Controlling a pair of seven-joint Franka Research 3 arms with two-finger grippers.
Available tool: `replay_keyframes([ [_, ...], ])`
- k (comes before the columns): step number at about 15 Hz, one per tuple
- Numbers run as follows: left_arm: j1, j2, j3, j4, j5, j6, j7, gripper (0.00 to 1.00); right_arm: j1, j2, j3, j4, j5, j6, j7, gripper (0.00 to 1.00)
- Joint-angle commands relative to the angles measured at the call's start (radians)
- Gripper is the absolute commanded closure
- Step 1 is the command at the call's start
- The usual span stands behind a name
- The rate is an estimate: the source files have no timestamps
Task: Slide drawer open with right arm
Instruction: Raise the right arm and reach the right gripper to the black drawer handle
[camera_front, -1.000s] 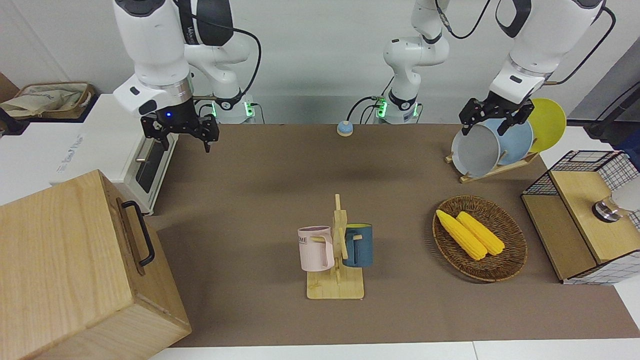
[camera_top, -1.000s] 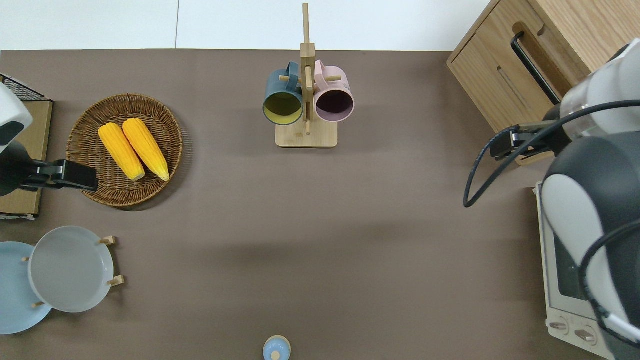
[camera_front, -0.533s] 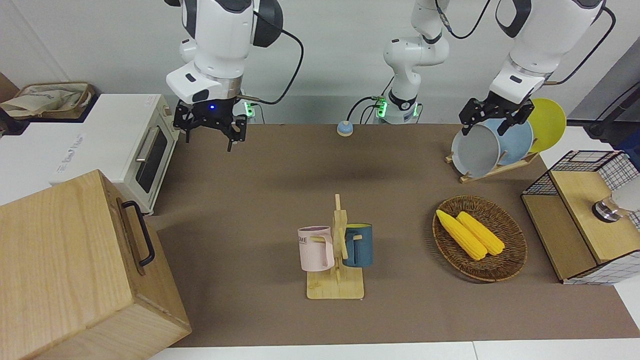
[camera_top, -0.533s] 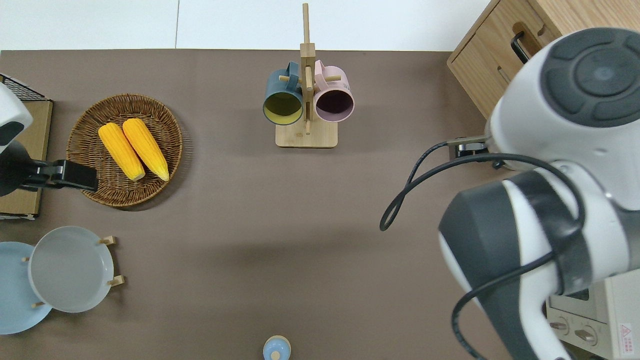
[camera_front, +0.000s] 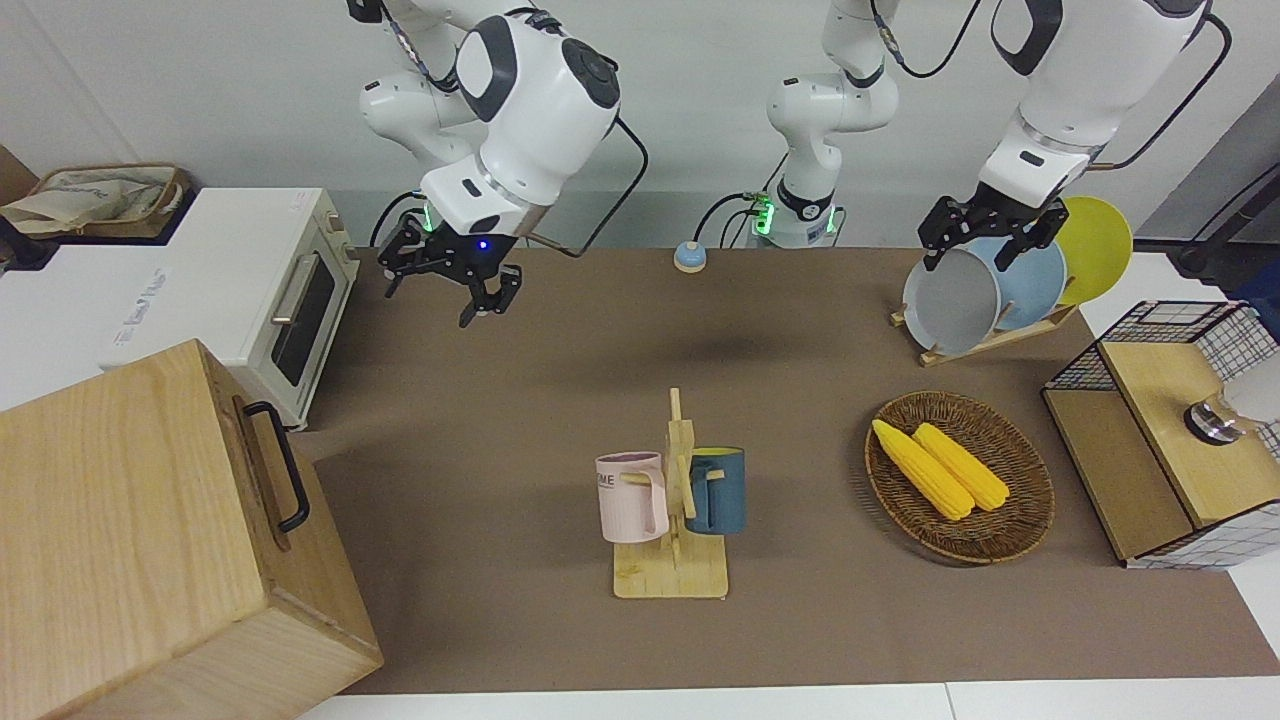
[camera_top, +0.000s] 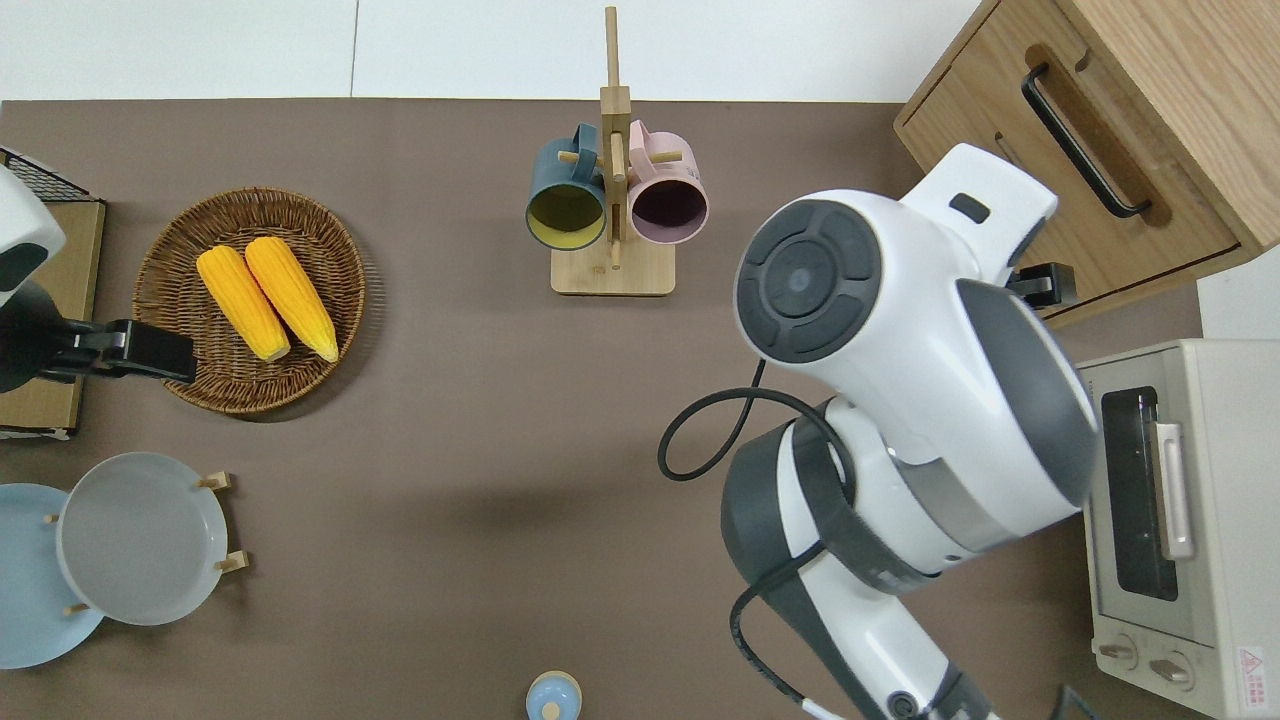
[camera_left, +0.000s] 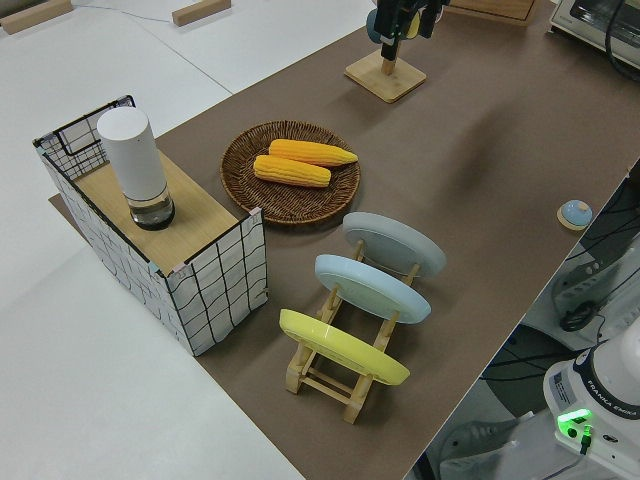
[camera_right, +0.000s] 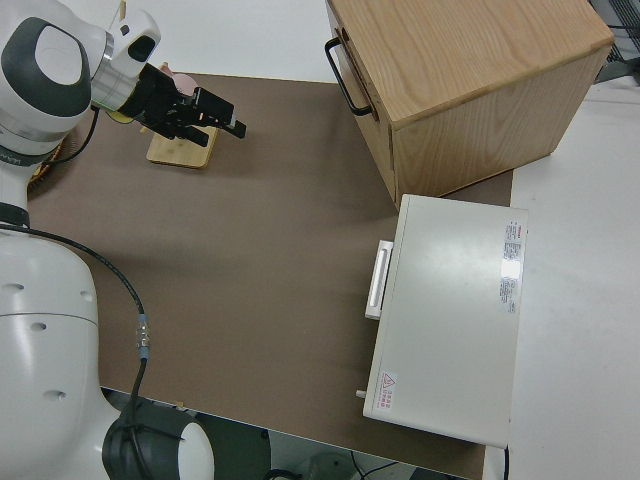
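The drawer sits shut at the top of the big pale wooden box, at the right arm's end of the table. Its black bar handle also shows in the overhead view and in the right side view. My right gripper, with its blue light on, hangs open and empty in the air over the brown mat, apart from the handle. It also shows in the right side view. In the overhead view the arm's own body hides most of it. The left arm is parked, its gripper open.
A white toaster oven stands beside the box, nearer to the robots. A mug rack holds a pink and a blue mug mid-table. A corn basket, a plate rack, a wire-grid box and a small blue button are also there.
The right arm has swung from over the toaster oven toward the table's middle, and its gripper has turned and tilted. The left arm and the drawer have not moved.
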Motion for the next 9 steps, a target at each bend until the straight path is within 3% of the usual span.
replay_keyframes([
  [1, 0.004, 0.011, -0.006, 0.026, 0.017, -0.02, 0.01, 0.01, 0.005, 0.024, 0.022, -0.069, -0.184, 0.01, 0.023, 0.017],
  [3, 0.004, 0.011, -0.006, 0.024, 0.017, -0.02, 0.01, 0.01, 0.003, 0.044, 0.045, -0.108, -0.312, 0.026, 0.023, 0.017],
  [9, 0.004, 0.011, -0.006, 0.024, 0.017, -0.02, 0.01, 0.01, -0.011, 0.108, 0.045, -0.16, -0.536, 0.129, 0.003, 0.017],
])
